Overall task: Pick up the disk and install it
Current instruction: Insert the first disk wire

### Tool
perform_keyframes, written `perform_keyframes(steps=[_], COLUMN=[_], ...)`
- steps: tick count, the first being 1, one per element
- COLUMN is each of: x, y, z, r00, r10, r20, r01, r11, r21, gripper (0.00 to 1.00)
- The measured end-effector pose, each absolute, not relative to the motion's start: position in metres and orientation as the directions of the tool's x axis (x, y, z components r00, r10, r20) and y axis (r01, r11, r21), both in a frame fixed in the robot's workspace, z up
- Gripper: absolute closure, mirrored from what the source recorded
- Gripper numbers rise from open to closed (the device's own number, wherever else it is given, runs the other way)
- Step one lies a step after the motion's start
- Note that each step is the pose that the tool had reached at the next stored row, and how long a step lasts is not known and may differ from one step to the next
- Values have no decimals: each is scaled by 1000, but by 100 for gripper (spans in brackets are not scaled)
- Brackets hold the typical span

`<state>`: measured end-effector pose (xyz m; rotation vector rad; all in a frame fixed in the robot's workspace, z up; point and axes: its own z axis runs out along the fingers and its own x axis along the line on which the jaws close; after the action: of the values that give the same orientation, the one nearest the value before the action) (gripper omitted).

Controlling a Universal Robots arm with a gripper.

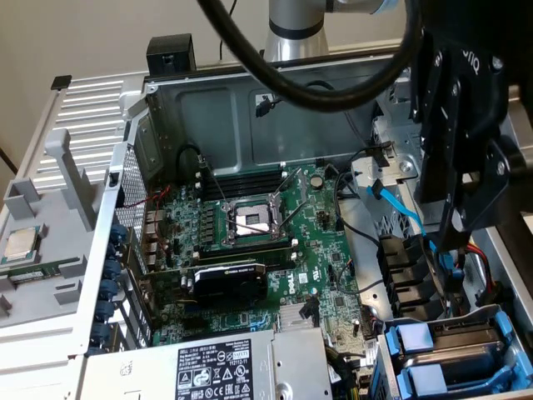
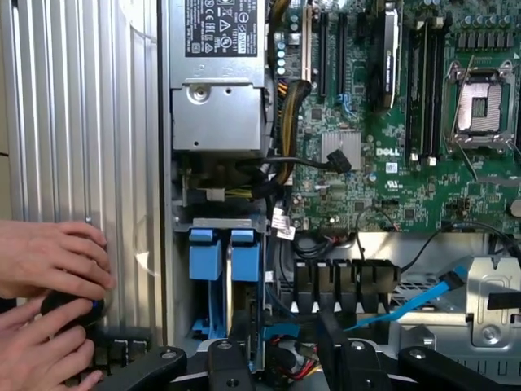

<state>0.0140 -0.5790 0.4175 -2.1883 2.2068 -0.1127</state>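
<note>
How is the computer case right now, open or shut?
Open: the computer case has its side off, leaving the motherboard exposed.

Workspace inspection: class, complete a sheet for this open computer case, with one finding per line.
surface: open computer case, motherboard exposed, processor socket open
job's things: blue drive frames in the corner bay
clutter: processor chip on a grey tray beside the case
tool: hangs over the case's drive-bay side
cables: blue data cable; thick black cable arching over the case
surroundings: a person's hands holding a black object
</note>
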Motion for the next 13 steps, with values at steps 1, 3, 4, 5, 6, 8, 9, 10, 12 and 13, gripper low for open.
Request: perform_keyframes(steps=[1,3,4,5,6,8,9,10,12,13], x=[15,15,16,16,16,16,16,16,16,16], y=[-578,-576,-576,-575,-574,-574,-574,-574,-573,-573], z=[418,418,418,418,418,417,417,417,417,417], r00=[-11,-16,-18,-21,-24,-33,-41,-50,-61,-65], r10=[-1000,-999,-999,-999,-999,-999,-999,-998,-998,-997], r20=[29,28,28,28,28,28,28,28,28,28], r01=[-997,-997,-996,-996,-996,-996,-995,-995,-995,-994], r11=[9,13,16,19,21,31,39,47,58,63], r21=[-77,-82,-83,-85,-86,-86,-86,-86,-87,-87], gripper=[55,55,55,55,55,63,69,69,82,82])
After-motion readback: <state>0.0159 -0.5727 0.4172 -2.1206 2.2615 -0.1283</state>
